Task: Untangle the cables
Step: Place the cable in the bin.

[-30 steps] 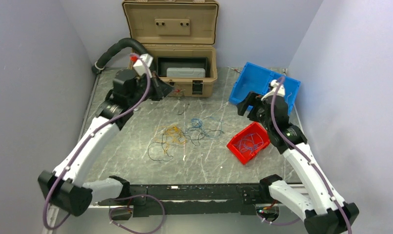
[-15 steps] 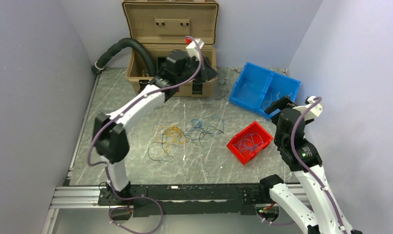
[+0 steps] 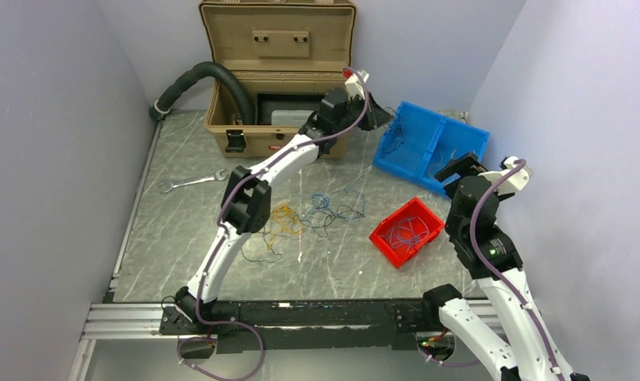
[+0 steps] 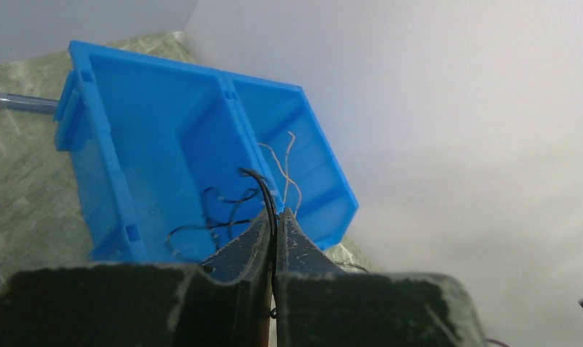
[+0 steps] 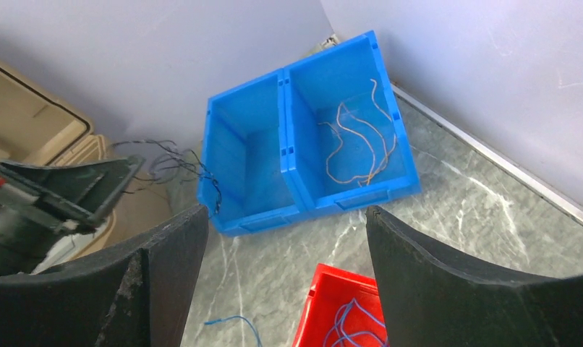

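Overhead barely visible — up close, black cables [image 4: 271, 205] in the left gripper's [image 4: 275, 215] tight pinch; right gripper [image 5: 283, 211] wide, empty.

The left arm [image 3: 277, 159] crosses the bench [image 3: 182, 230] to the blue bin [image 3: 418, 119], barring its left compartment. The right compartment is partly covered from above by the right gripper. Loose cables [image 3: 301, 216] litter mid-bench; free room lies left of them.

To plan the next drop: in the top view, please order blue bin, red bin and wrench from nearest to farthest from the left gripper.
1. Blue bin, right beside the left gripper.
2. Red bin, front right.
3. Wrench, far left.
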Motion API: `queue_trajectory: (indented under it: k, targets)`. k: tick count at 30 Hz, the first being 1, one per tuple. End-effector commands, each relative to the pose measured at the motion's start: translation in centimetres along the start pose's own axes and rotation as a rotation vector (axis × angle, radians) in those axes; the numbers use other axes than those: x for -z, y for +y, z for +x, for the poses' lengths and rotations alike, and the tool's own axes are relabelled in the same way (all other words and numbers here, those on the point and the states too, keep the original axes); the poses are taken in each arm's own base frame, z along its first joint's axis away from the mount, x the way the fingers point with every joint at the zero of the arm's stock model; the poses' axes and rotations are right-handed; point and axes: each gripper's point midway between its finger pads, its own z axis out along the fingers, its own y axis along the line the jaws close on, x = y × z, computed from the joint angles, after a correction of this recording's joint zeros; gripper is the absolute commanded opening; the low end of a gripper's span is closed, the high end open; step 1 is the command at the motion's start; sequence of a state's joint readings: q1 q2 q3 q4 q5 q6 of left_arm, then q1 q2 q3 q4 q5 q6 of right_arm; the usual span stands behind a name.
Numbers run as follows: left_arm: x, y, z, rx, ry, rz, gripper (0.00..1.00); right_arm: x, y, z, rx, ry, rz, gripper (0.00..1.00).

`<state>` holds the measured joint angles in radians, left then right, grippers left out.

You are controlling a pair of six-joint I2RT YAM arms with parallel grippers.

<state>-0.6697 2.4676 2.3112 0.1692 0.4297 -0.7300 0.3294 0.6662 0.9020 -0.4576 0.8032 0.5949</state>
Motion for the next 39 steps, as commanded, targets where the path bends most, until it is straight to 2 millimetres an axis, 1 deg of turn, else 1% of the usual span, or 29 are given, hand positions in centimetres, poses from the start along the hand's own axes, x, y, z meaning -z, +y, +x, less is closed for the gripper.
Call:
queue_trajectory:
  k: [1, 3, 5, 7, 9, 10, 11, 12, 13, 14, 15, 16, 17, 18, 21, 22, 23, 24, 26, 28, 30, 31, 34, 35, 36, 38, 39]
  targets:
    - [-1.4, -2.2, -3.8, -0.052, -0.166, 0.019, 0.09, -0.4, 1.0, -0.9, -0.028, -0.038, -0.030, 0.81]
    - [-2.3, -1.4, -3.2, -0.046, -0.173, 0.021, 0.05, -0.5, 1.2, -0.8, -0.031, -0.041, -0.036, 0.81]
    - [-2.7, -1.3, -2.7, -0.030, -0.176, 0.025, 0.03, -0.8, 1.2, -0.7, -0.025, -0.045, -0.029, 0.81]
    - [-2.7, -1.4, -2.4, -0.038, -0.179, 0.025, 0.00, -1.0, 1.1, -0.6, -0.021, -0.049, -0.018, 0.82]
    - [-2.8, -1.5, -2.4, -0.059, -0.183, 0.014, 0.00, -1.2, 1.3, -0.5, -0.022, -0.050, -0.020, 0.82]
    - [-2.8, -1.7, -2.5, -0.070, -0.188, 0.013, 0.06, -1.2, 1.3, -0.5, -0.023, -0.050, -0.021, 0.82]
    - [-2.8, -1.6, -2.6, -0.076, -0.191, 0.011, 0.19, -1.3, 1.5, -0.4, -0.022, -0.048, -0.025, 0.82]
    - [-2.8, -1.7, -2.7, -0.082, -0.194, 0.012, 0.34, -1.4, 1.5, -0.3, -0.023, -0.045, -0.026, 0.82]
    - [-2.7, -1.8, -2.8, -0.092, -0.195, 0.014, 0.55, -1.5, 1.6, -0.2, -0.022, -0.042, -0.026, 0.82]
    - [-2.7, -1.9, -2.8, -0.101, -0.191, 0.012, 0.70, -1.5, 1.7, -0.1, -0.020, -0.037, -0.027, 0.83]
    - [-2.6, -2.2, -3.0, -0.112, -0.186, 0.015, 0.79, -1.5, 1.7, 0.0, -0.018, -0.033, -0.026, 0.83]
    - [-2.4, -2.5, -3.3, -0.128, -0.182, 0.016, 0.87, -1.6, 1.7, 0.1, -0.015, -0.029, -0.025, 0.83]
    - [-2.2, -2.9, -3.6, -0.137, -0.180, 0.019, 0.92, -1.6, 1.8, 0.1, -0.012, -0.024, -0.026, 0.83]
    - [-1.9, -3.5, -3.8, -0.147, -0.176, 0.024, 0.94, -1.7, 1.8, 0.2, -0.008, -0.019, -0.026, 0.83]
    - [-0.7, -4.8, -4.7, -0.169, -0.159, 0.028, 0.96, -1.9, 2.1, 0.9, 0.015, 0.011, -0.037, 0.83]
    - [-0.2, -4.9, -4.6, -0.171, -0.142, 0.026, 0.96, -2.0, 2.3, 1.4, 0.031, 0.033, -0.042, 0.83]
    - [0.4, -5.3, -4.8, -0.175, -0.131, 0.031, 0.96, -2.2, 2.6, 2.0, 0.050, 0.056, -0.049, 0.83]
    - [1.4, -6.6, -5.6, -0.186, -0.132, 0.044, 0.95, -2.3, 2.9, 2.4, 0.067, 0.082, -0.061, 0.83]
    - [3.2, -7.1, -6.1, -0.191, -0.113, 0.038, 0.96, -2.6, 3.7, 3.7, 0.091, 0.141, -0.088, 0.83]
    - [5.3, -7.6, -6.1, -0.208, -0.096, 0.013, 0.99, -3.1, 4.3, 5.4, 0.108, 0.220, -0.118, 0.83]
    - [7.6, -7.8, -5.7, -0.237, -0.072, -0.026, 0.99, -3.1, 5.1, 7.0, 0.115, 0.293, -0.168, 0.83]
    - [8.9, -7.0, -4.6, -0.244, -0.042, -0.070, 0.99, -2.9, 5.7, 7.9, 0.117, 0.336, -0.206, 0.83]
    - [12.7, -6.1, -2.9, -0.269, 0.017, -0.176, 0.99, -2.1, 6.7, 10.2, 0.142, 0.425, -0.299, 0.84]
    - [14.2, -6.2, -2.7, -0.279, 0.026, -0.203, 1.00, -1.8, 6.9, 10.9, 0.149, 0.451, -0.327, 0.84]
    - [15.6, -5.9, -2.0, -0.284, 0.040, -0.235, 0.99, -1.6, 7.2, 11.6, 0.158, 0.476, -0.355, 0.84]
    - [18.7, -4.9, 0.4, -0.279, 0.082, -0.288, 0.99, -1.1, 7.2, 12.9, 0.177, 0.531, -0.382, 0.86]
    - [20.1, -4.9, 1.2, -0.285, 0.075, -0.292, 0.99, -0.9, 7.3, 13.5, 0.186, 0.560, -0.398, 0.87]
